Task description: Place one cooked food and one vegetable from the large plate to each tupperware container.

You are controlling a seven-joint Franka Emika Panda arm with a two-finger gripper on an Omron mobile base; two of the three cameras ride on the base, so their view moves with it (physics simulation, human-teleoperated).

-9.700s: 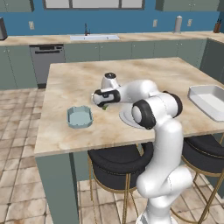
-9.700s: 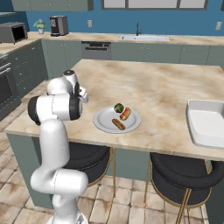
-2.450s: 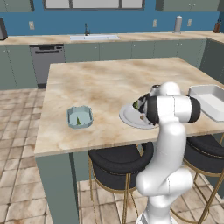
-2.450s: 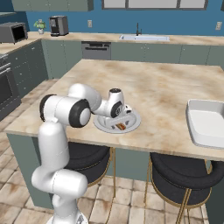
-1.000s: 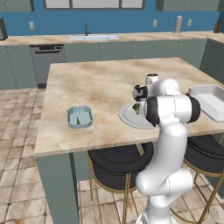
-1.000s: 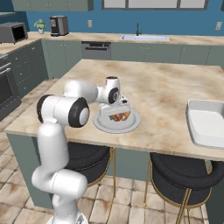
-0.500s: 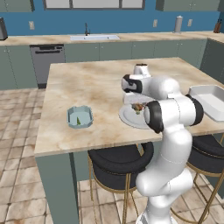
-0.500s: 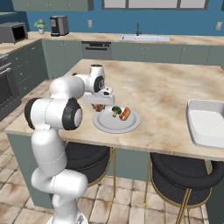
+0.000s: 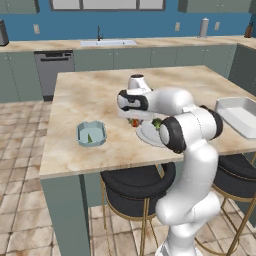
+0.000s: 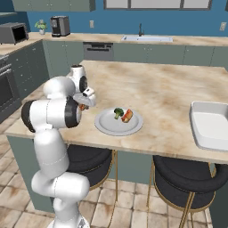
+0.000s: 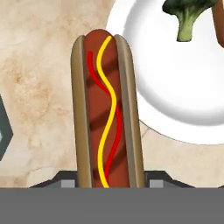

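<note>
My gripper is shut on a hot dog with red and yellow sauce lines, held above the counter just past the large plate's left rim. In the base views the gripper hangs between the plate and the small teal tupperware container, whose corner shows at the hand view's left edge. A broccoli floret and a second hot dog lie on the plate. The white tupperware container sits far right.
Something small and green lies inside the teal tub. Two black stools stand under the island's near edge. The island's marble top stretches bare behind the plate toward the far kitchen counter with its sink.
The gripper rose from the plate with the hot dog and swung left past the plate's rim, toward the teal tub. One hot dog fewer lies on the plate.
</note>
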